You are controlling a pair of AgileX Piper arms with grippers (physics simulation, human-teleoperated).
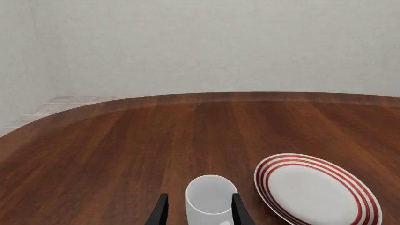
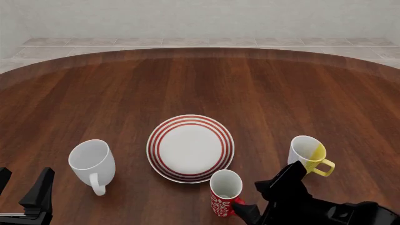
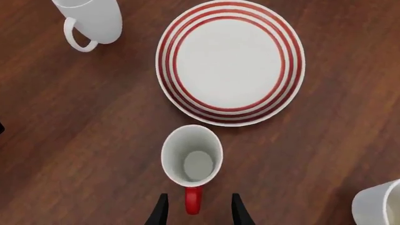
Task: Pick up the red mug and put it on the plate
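Note:
The red mug (image 2: 224, 193) stands upright just in front of the plate (image 2: 190, 148), its handle (image 3: 193, 200) turned toward my right gripper (image 3: 198, 212). That gripper is open and hovers over the handle, one finger on each side, neither touching it. From above, the mug's white inside (image 3: 192, 158) shows, close to the red-ringed plate (image 3: 230, 61) but apart from it. In the front view my right gripper (image 2: 267, 193) sits right of the mug. My left gripper (image 2: 24, 180) is open at the near left with nothing between its fingers.
A plain white mug (image 2: 92, 164) stands left of the plate, in line beyond my left gripper's fingers (image 1: 159, 212). A white-and-yellow mug (image 2: 308, 154) stands right of the plate, close to my right arm. The table's curved far edge (image 2: 200, 50) meets a tiled floor.

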